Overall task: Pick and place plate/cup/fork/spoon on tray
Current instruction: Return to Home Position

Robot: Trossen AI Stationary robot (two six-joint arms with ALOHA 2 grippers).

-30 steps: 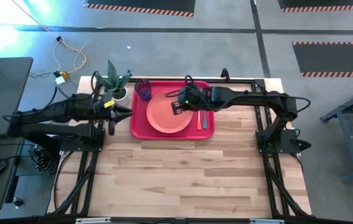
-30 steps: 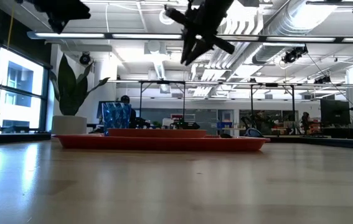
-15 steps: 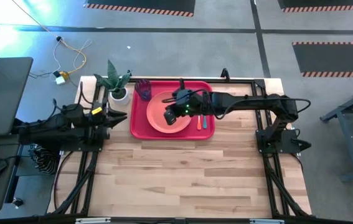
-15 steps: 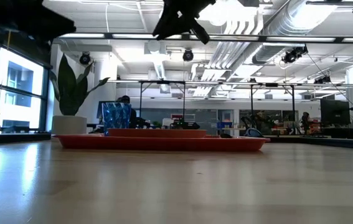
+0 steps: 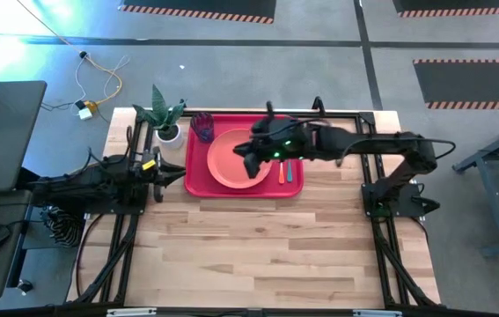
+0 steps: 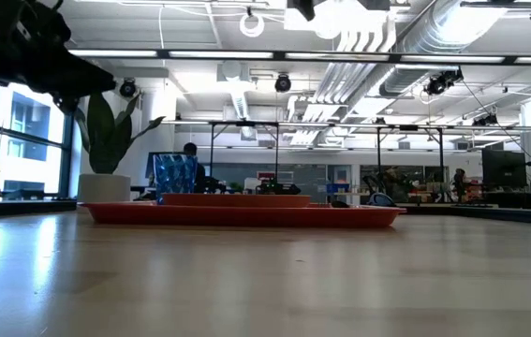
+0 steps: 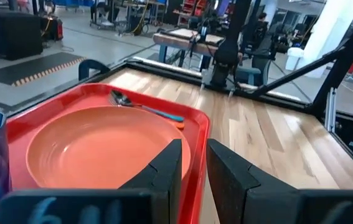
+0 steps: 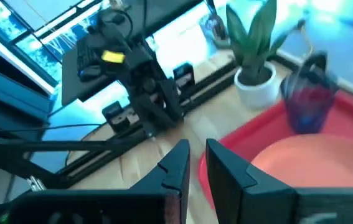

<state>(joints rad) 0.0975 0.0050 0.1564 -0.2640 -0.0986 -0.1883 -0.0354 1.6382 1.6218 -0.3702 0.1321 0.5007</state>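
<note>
The red tray (image 5: pixel 198 180) lies at the table's far side. On it rest the salmon plate (image 5: pixel 230 163), the blue-purple cup (image 5: pixel 202 126) at its far left corner, and the fork (image 5: pixel 281 173) and the spoon (image 5: pixel 289 171) side by side right of the plate. My right gripper (image 5: pixel 247 152) hangs shut and empty high above the plate. My left gripper (image 5: pixel 173 172) is shut and empty, in the air just left of the tray. In the left wrist view the plate (image 7: pixel 101 146) and the spoon (image 7: pixel 142 107) show ahead of the fingers.
A white pot with a green plant (image 5: pixel 168 132) stands left of the tray's far corner, next to the cup. Bare wood (image 5: pixel 267 246) fills the table's near half. Black frame rails run along the left and right edges.
My right gripper has risen above the plate, nearly out of the top of the low view. My left gripper has drawn back from the plant pot and come down beside the tray's left edge. The things on the tray have stayed put.
</note>
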